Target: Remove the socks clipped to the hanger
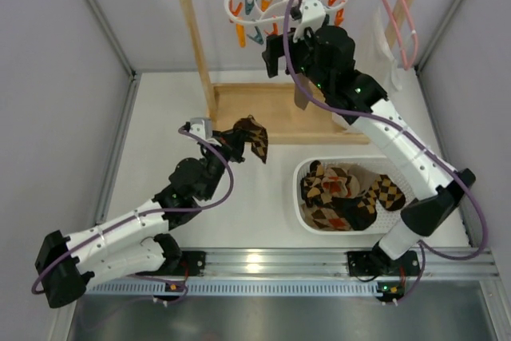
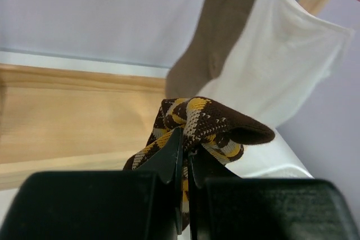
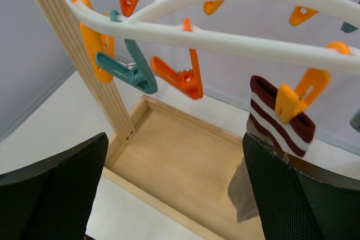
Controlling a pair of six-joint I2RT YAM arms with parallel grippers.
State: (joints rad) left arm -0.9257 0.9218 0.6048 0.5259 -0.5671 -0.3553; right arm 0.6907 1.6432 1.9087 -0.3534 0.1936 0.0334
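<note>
The left pincer (image 2: pixel 187 161) is pinched tight on a brown-and-yellow argyle sock (image 2: pixel 208 125). It is held up off the table, probably so it can swing over to the white basket (image 1: pixel 297 197) at four o'clock, where other socks (image 1: pixel 343 197) lie heaped. Up at twelve o'clock the right pincer (image 3: pixel 174 195) stands wide and empty beneath the white hanger (image 3: pixel 225 40). It looks lined up, I think, for the one tan sock (image 3: pixel 270 117) I can see clipped there, its maroon-striped cuff bitten by an orange clip (image 3: pixel 295 96).
</note>
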